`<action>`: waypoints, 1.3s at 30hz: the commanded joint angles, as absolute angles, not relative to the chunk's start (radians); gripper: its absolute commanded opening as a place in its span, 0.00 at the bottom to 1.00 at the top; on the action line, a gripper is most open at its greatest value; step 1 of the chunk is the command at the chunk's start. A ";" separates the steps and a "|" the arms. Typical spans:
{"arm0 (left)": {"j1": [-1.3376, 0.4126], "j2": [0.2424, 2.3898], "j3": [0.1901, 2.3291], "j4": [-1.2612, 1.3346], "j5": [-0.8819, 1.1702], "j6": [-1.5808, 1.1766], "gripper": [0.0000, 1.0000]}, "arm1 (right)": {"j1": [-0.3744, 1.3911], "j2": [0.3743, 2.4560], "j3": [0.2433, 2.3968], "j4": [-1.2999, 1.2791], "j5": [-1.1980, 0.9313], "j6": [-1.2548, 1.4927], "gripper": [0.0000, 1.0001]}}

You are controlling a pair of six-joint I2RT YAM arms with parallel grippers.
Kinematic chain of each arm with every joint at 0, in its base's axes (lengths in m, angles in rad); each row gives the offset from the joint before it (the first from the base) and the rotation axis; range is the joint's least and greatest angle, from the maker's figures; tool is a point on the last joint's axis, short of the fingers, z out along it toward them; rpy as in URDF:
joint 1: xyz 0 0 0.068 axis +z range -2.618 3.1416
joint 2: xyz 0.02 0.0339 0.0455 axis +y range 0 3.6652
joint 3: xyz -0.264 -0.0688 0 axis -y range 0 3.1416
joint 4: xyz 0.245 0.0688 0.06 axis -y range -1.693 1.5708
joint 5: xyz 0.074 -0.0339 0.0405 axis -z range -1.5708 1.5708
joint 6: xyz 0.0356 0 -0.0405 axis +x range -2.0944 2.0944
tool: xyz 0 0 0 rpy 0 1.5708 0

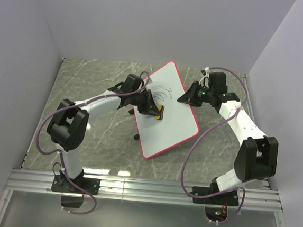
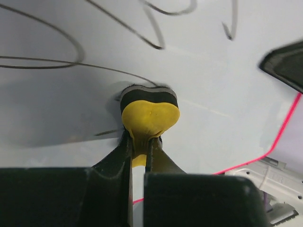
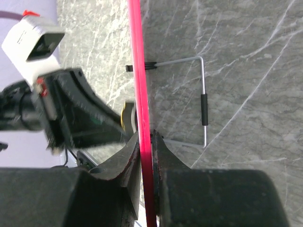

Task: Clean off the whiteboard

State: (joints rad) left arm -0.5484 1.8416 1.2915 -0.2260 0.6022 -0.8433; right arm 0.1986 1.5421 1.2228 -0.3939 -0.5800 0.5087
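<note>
Grey, white-veined stone-look tabletop (image 1: 101, 77) runs under both arms. At the left, the left gripper (image 1: 151, 109) is clenched on a small yellow eraser with a black felt face (image 1: 157, 114). From above this is only a yellow speck under dark fingers. The left wrist view shows much more: the soft yellow body is squeezed into a heart-like bulge between the two black fingers, and the dark felt face is pressed flat against the board.

The large rectangular whiteboard with a thin red-pink rounded-corner frame (image 1: 174, 123) sits in the middle of the table between the arms, set diagonally and slanted rather than flat. Thin looping black scribbles (image 1: 164, 93) mark its upper half, just beyond the eraser. In the left wrist view they curl across the glossy surface, and one line ends right at the felt.

On the right, the right gripper (image 1: 187, 98) is clamped on the board's right long edge. Only its own camera makes this plain: the frame runs edge-on as a bright red stripe, pinched between the two black fingers. That view alone also shows a bent grey wire prop with a black sleeve (image 3: 202, 101) behind the board, over the table.
</note>
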 commanded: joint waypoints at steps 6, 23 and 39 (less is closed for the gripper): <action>-0.477 2.011 1.141 -0.417 0.195 -0.701 0.00 | 0.249 1.477 1.198 -0.482 -0.554 0.543 0.00; -0.569 2.025 1.697 -0.678 0.282 -0.709 0.00 | 0.258 1.477 1.167 -0.480 -0.548 0.531 0.00; -0.718 2.082 1.968 -0.764 0.397 -0.759 0.00 | 0.259 1.511 1.160 -0.462 -0.540 0.532 0.00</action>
State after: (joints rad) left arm -0.6338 2.0415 1.8767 -0.8742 0.2371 -0.7200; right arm 0.2096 1.4944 1.1893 -0.4015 -0.5465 0.5476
